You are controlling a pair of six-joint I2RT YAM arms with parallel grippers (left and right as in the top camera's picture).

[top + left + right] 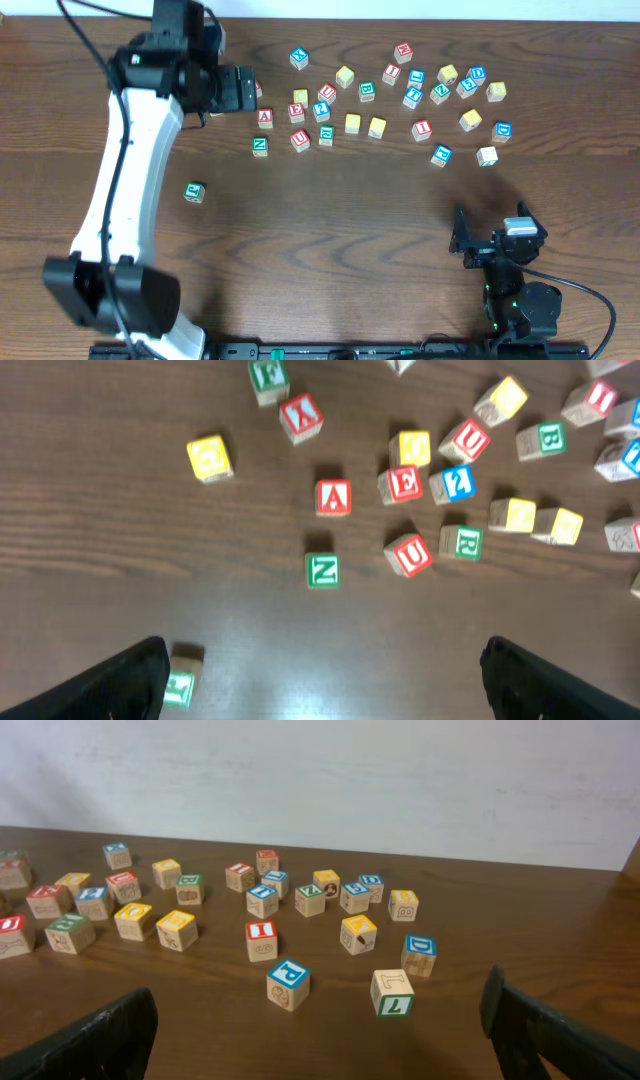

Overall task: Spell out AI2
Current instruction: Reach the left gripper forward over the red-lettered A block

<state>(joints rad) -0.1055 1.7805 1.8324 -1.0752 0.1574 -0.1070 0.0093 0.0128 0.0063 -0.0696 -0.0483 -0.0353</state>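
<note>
Dark wood worktop (330,230), alphabet cubes (377,127) scattered along far side. Left hand (325,685) wide open, empty, near red A cube (333,497) at scatter's left end; right hand (320,1040) open, empty, near right corner. Red I cube (261,933) right of centre, standing apart; blue 2 cube not legible.

- Wooden letter cubes (352,123): twenty-eight in open view from overhead, and at least one more part-hidden at the left arm (130,190).
- By top colour, approximate: seven red, seven yellow, eight blue, six green.
- Red "A" cubes (264,117): two legible.
- Cubes lying apart from the cluster: one, green (195,192).
- Arms: two, counting the right arm (515,300).
- Fingers: two left fingers (125,680), two right fingers (90,1045).
- Surface (350,240): one.
</note>
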